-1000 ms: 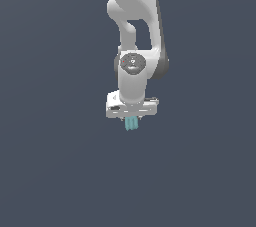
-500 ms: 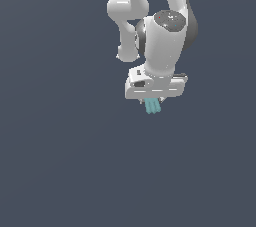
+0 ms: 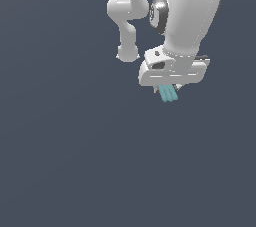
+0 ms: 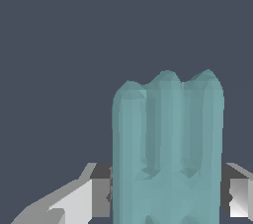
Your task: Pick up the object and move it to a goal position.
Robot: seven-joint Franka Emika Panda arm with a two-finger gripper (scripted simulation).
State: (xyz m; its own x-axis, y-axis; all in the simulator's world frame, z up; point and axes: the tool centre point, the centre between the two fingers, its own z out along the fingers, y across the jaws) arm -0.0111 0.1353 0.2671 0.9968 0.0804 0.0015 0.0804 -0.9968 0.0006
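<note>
The teal ridged block [image 3: 168, 93] hangs from under my white gripper [image 3: 170, 89] in the upper right of the exterior view, its lower end sticking out below the hand. In the wrist view the block [image 4: 167, 149] fills the space between my two fingers [image 4: 99, 196], which press on its sides. The gripper is shut on the block and holds it high above the dark grey floor. No goal marker shows in either view.
The white arm [image 3: 131, 16] with its elbow and base link rises behind the gripper at the top of the exterior view. The plain dark grey ground [image 3: 75, 161] spreads everywhere else.
The gripper with the teal block has moved up and toward the exterior view's right, and looks larger and closer. The hold on the block is unchanged.
</note>
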